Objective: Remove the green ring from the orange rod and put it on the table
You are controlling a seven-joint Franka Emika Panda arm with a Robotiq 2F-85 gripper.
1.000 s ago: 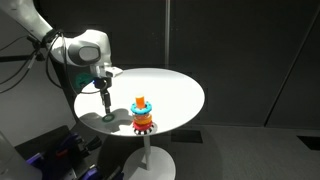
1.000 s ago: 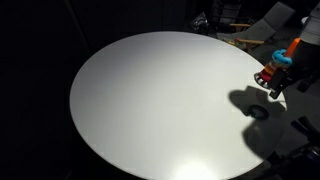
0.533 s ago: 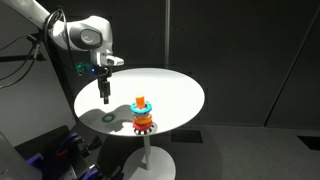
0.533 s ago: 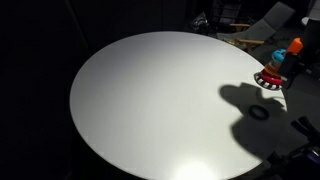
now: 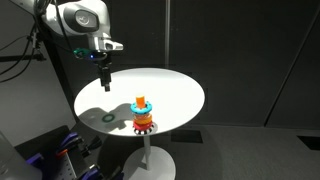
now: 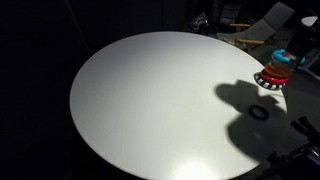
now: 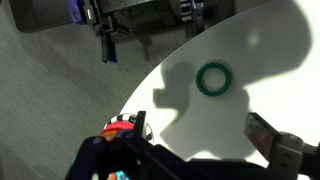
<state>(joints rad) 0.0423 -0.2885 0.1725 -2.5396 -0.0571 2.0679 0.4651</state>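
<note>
The green ring (image 5: 107, 118) lies flat on the white table (image 5: 170, 85) near its edge, apart from the toy; it also shows in the other exterior view (image 6: 260, 112) and in the wrist view (image 7: 212, 78). The orange rod (image 5: 141, 100) stands upright in the ring-stacking toy with a turquoise ring and a black-and-white cog base (image 5: 143, 123); the toy sits at the table's edge (image 6: 275, 72). My gripper (image 5: 104, 80) hangs high above the table, over the ring, open and empty; the wrist view (image 7: 205, 128) shows its fingers spread with nothing between them.
The round table stands on a single white pedestal (image 5: 148, 155). Dark curtains fill the background. Cables and equipment lie on the floor beside the table (image 5: 60, 155). A black stand shows on the carpet in the wrist view (image 7: 108, 35).
My gripper has risen straight up from the table surface, leaving the green ring lying on the table. The toy has not moved.
</note>
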